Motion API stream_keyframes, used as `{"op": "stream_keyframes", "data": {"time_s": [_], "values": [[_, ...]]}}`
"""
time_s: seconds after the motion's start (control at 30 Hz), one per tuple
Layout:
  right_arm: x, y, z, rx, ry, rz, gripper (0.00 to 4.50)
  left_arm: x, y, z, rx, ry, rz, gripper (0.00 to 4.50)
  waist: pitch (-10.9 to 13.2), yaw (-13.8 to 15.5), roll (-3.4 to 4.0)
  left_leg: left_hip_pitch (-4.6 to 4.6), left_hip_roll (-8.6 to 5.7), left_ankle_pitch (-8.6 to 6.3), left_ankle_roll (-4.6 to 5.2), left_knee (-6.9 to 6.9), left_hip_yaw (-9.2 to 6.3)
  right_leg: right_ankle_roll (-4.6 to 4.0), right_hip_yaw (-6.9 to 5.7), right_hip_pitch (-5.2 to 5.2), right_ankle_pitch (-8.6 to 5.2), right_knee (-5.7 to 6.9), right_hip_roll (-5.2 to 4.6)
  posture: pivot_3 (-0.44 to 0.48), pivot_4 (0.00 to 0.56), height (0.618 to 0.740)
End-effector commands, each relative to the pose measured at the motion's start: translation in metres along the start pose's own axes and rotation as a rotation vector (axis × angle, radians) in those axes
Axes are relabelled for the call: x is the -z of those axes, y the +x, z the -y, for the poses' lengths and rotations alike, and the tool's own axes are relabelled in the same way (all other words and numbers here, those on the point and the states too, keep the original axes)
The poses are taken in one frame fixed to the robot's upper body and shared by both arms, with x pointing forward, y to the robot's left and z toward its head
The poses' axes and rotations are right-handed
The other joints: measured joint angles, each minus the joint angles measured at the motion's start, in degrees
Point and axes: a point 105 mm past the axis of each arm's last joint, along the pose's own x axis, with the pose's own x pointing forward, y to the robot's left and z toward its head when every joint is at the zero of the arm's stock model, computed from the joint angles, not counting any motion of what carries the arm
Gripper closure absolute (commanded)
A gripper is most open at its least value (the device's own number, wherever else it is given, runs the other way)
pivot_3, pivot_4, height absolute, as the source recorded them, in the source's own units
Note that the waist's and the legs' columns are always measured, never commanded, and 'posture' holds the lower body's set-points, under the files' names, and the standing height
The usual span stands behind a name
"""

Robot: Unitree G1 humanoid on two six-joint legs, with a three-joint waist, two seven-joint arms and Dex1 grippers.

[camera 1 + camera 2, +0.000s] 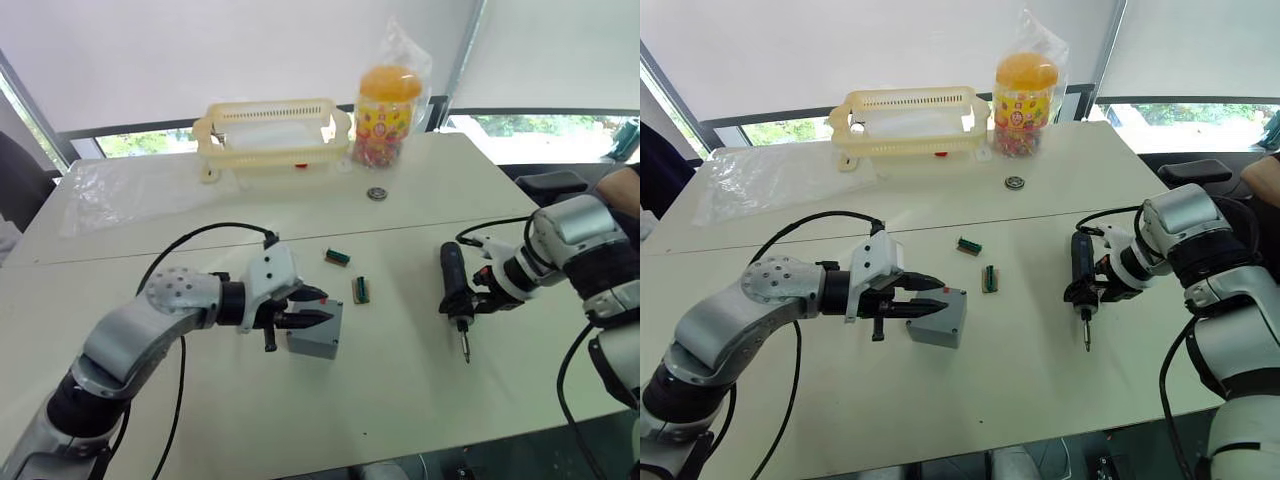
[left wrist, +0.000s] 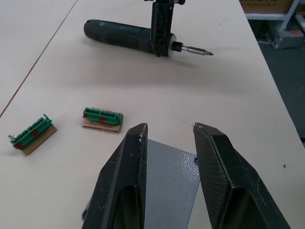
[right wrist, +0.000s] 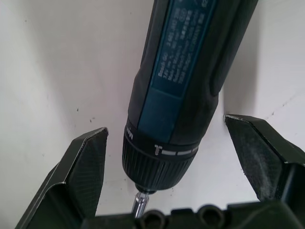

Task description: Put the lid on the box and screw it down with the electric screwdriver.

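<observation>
The grey box (image 1: 318,338) stands near the table's middle, a small red mark (image 1: 958,293) on its side. The flat grey lid (image 2: 171,181) appears to lie on top of it, a screw hole showing at one corner. My left gripper (image 2: 170,128) is open, its two black fingers (image 1: 300,318) reaching over the lid's top. To the right, the electric screwdriver (image 1: 452,283) lies flat on the table with its metal bit (image 1: 465,350) towards the front edge. My right gripper (image 3: 164,126) is open and straddles the screwdriver's collar (image 3: 162,157), both fingers standing clear of it.
Two small green pieces (image 1: 337,257) (image 1: 361,289) lie between box and screwdriver. At the back stand a yellow slotted basket (image 1: 272,128) and an orange-lidded jar (image 1: 388,115) in a plastic bag, with a small round metal part (image 1: 376,193) nearby. A clear plastic sheet (image 1: 110,190) lies back left.
</observation>
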Motion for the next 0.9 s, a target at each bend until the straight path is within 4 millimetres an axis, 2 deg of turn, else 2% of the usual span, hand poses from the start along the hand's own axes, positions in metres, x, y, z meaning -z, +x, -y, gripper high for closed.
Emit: {"op": "stream_keyframes", "data": {"time_s": [0.03, 0.1, 0.13, 0.2, 0.23, 0.33, 0.4, 0.5, 0.53, 0.57, 0.6, 0.63, 0.7, 0.8, 0.9], "values": [[0.009, 0.014, 0.002, 0.049, -0.056, -0.042, 1.61, -0.009, -0.003, 0.001, -0.010, 0.032, 0.023, 3.00, -0.04, 0.07, -0.07, 0.02, 0.00, 0.00, 0.00, 0.00, 0.00, 0.00, 0.00, 0.02, 0.00, 0.00, 0.00, 0.000, 0.150, 0.740], [0.015, 0.017, 0.002, 0.052, -0.064, -0.064, 2.51, -0.008, -0.003, 0.000, -0.014, 0.031, 0.023, 3.00, -0.10, 0.07, -0.17, 0.07, 0.00, 0.00, 0.00, 0.00, -0.01, 0.00, 0.00, 0.07, 0.00, 0.00, 0.00, 0.000, 0.150, 0.740], [0.019, 0.018, 0.003, 0.055, -0.070, -0.075, 2.72, -0.008, -0.003, 0.000, -0.016, 0.031, 0.023, 3.00, -0.11, 0.08, -0.18, 0.11, 0.00, 0.00, 0.00, -0.01, -0.02, 0.00, -0.01, 0.10, 0.00, 0.00, 0.00, 0.000, 0.150, 0.740], [0.024, 0.020, 0.005, 0.047, -0.061, -0.081, 2.73, -0.008, -0.004, -0.002, -0.022, 0.029, 0.022, 3.00, -0.16, 0.12, -0.26, 0.13, 0.00, 0.00, 0.00, -0.02, -0.05, 0.00, -0.03, 0.13, 0.00, 0.00, 0.01, 0.000, 0.150, 0.740], [0.020, 0.019, 0.006, 0.028, -0.031, -0.055, 2.73, -0.007, -0.005, -0.003, -0.026, 0.027, 0.021, 3.00, -0.19, 0.21, -0.31, 0.13, 0.00, 0.00, 0.00, -0.02, -0.08, 0.00, -0.05, 0.14, -0.01, 0.00, 0.01, 0.000, 0.150, 0.740], [-0.005, 0.005, 0.004, -0.030, 0.067, 0.093, 2.73, -0.007, -0.011, -0.010, -0.042, 0.016, 0.023, 3.00, -0.23, 0.16, -0.39, 0.17, 0.00, 0.00, 0.00, -0.01, -0.11, -0.01, -0.10, 0.23, -0.01, -0.02, 0.00, 0.000, 0.150, 0.740], [-0.031, -0.015, 0.000, -0.069, 0.069, 0.269, 2.73, -0.007, -0.016, -0.017, -0.052, 0.004, 0.028, 3.00, -0.23, -0.10, -0.40, 0.23, 0.00, 0.00, 0.00, -0.01, -0.08, -0.01, -0.09, 0.29, -0.01, -0.02, 0.00, 0.000, 0.150, 0.740], [-0.074, -0.059, -0.018, -0.176, -0.001, 0.675, 2.73, -0.008, -0.025, -0.026, -0.046, -0.036, 0.049, 3.00, -0.06, -0.70, -0.11, 0.22, -0.01, 0.00, 0.00, -0.04, 0.07, 0.00, 0.04, 0.16, 0.00, 0.02, 0.01, 0.000, 0.150, 0.740], [-0.087, -0.082, -0.026, -0.196, -0.051, 0.875, 2.73, -0.008, -0.026, -0.028, -0.038, -0.056, 0.058, 3.00, -0.02, -0.83, -0.04, 0.18, -0.01, 0.00, 0.00, -0.09, 0.04, 0.01, 0.03, 0.10, 0.00, 0.05, 0.02, 0.000, 0.150, 0.740], [-0.092, -0.112, -0.040, -0.280, -0.073, 1.078, 2.73, -0.006, -0.025, -0.032, -0.032, -0.091, 0.069, 3.00, 0.00, -0.84, 0.00, 0.13, 0.00, 0.00, 0.00, -0.10, 0.03, 0.01, 0.03, 0.02, 0.00, 0.08, 0.03, 0.000, 0.150, 0.740], [-0.091, -0.132, -0.048, -0.333, -0.078, 1.214, 2.73, -0.003, -0.025, -0.035, -0.029, -0.116, 0.076, 3.00, 0.01, -0.81, 0.10, 0.06, 0.00, 0.00, 0.00, -0.15, -0.06, 0.01, -0.01, -0.04, 0.00, 0.09, 0.04, 0.000, 0.150, 0.740], [-0.087, -0.142, -0.057, -0.376, -0.084, 1.290, 2.73, 0.001, -0.026, -0.037, -0.029, -0.133, 0.074, 3.00, 0.01, -0.80, 0.26, -0.10, 0.01, 0.00, 0.00, -0.17, -0.14, 0.02, -0.07, -0.16, 0.00, 0.09, 0.04, 0.000, 0.150, 0.740], [-0.073, -0.153, -0.083, -0.429, -0.189, 1.395, 2.73, 0.009, -0.023, -0.036, -0.003, -0.151, 0.052, 3.00, 0.00, -0.64, 0.36, -0.35, 0.01, 0.01, -0.01, -0.19, -0.20, 0.02, -0.12, -0.39, 0.00, 0.10, 0.03, 0.000, 0.150, 0.740], [-0.036, -0.144, -0.140, -0.528, -0.424, 1.456, 2.73, 0.014, -0.016, -0.030, 0.047, -0.170, 0.032, 3.00, -0.02, 0.17, 0.32, -0.43, 0.05, 0.01, -0.02, -0.25, -0.38, 0.02, -0.32, -0.39, 0.00, 0.05, 0.01, 0.000, 0.150, 0.740], [-0.008, -0.125, -0.172, -0.621, -0.463, 1.475, 2.73, 0.027, -0.011, -0.021, 0.090, -0.136, -0.034, 3.00, 0.00, 0.08, 0.34, -0.43, 0.04, 0.00, -0.01, -0.22, -0.32, 0.02, -0.29, -0.34, -0.01, -0.02, -0.02, 0.000, 0.150, 0.740]]}}
